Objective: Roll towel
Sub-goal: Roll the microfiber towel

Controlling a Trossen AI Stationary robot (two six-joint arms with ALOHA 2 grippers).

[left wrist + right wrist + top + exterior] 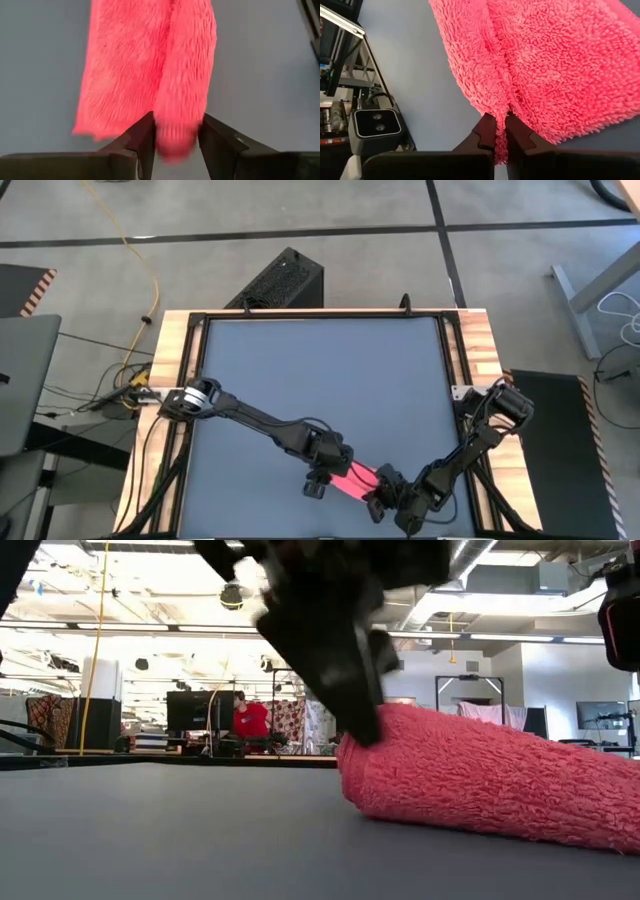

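The pink towel [355, 478] lies on the dark grey table near its front edge as a loose roll, resting along its length [480, 780]. My left gripper [318, 480] is at the roll's left end, its fingers parted, with that end [175, 140] between them. My right gripper [383, 502] is at the towel's right end, shut on the cloth [545, 60]. In the low view a dark finger [355, 690] of the left gripper comes down onto the roll's left end. My left gripper has the roll's left end [172, 132] between its parted fingers, and the cloth fills the gap and meets both inner faces. The fingers slant down from the table's left, along the roll. The roll rests on the table. My right gripper pinches a thin fold at the towel's edge [501, 131] between its two nearly closed fingers. It slants down from the table's right near corner. The towel spreads out from the fingers and lies on the table.
The table's front edge runs close behind both grippers. Bare grey tabletop [320, 370] stretches toward the far edge, framed by wooden borders [480, 350]. A black box [285, 280] sits on the floor beyond the far edge, and a camera unit [375, 122] shows beside the table.
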